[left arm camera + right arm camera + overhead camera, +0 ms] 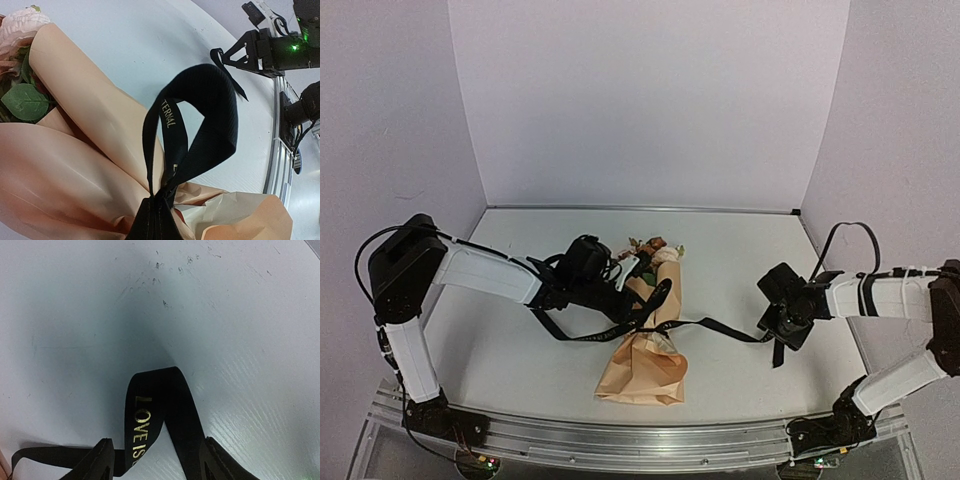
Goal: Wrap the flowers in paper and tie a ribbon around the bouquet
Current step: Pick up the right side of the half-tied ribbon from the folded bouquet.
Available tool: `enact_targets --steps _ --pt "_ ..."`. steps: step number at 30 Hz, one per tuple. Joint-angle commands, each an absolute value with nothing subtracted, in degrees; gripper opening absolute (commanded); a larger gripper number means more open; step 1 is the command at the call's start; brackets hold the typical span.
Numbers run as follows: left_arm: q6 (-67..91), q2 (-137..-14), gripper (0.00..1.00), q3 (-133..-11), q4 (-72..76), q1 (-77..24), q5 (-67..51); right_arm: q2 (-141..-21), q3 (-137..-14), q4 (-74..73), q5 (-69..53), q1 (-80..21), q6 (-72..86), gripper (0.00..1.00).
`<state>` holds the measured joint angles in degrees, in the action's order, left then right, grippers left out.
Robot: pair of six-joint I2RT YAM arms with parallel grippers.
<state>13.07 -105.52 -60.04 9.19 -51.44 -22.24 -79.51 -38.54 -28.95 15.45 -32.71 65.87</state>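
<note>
Bouquet (665,285) is laid flat mid-table (520,360), lengthwise near to far. At the bouquet's near end, the paper (642,372) is flared and crumpled. Just beyond that flare, the ribbon (715,326) is passed across the bouquet's narrow waist, with tails run out to both sides. To the bouquet's right, one tail is stretched to the right gripper (775,330). Its jaws are seen standing apart in the wrist view, and a gold-lettered ribbon fold is lying between the fingers (102,462). Whether that fold is actually pinched cannot be told. To the bouquet's left, slack ribbon is trailed over the table. Over the bouquet's middle, a ribbon loop is held up by the left gripper (625,300), with jaws closed on the loop's base right above the paper. At the bouquet's far end, flowers (653,246) are exposed past the paper's rim. A pale bloom and a green leaf (25,101) are seen there in the left wrist view.
</note>
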Motion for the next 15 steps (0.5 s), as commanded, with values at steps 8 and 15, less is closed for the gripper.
enact_targets --steps 8,15 --pt "8.52 -100.59 0.0 -57.97 12.94 -51.59 -23.15 -86.58 -44.98 -27.77 14.47 -28.75 59.11 0.21" --pt "6.23 -98.86 0.0 -54.93 17.02 -51.65 -24.45 -89.03 -48.32 -27.8 12.62 -28.88 57.12 0.0"
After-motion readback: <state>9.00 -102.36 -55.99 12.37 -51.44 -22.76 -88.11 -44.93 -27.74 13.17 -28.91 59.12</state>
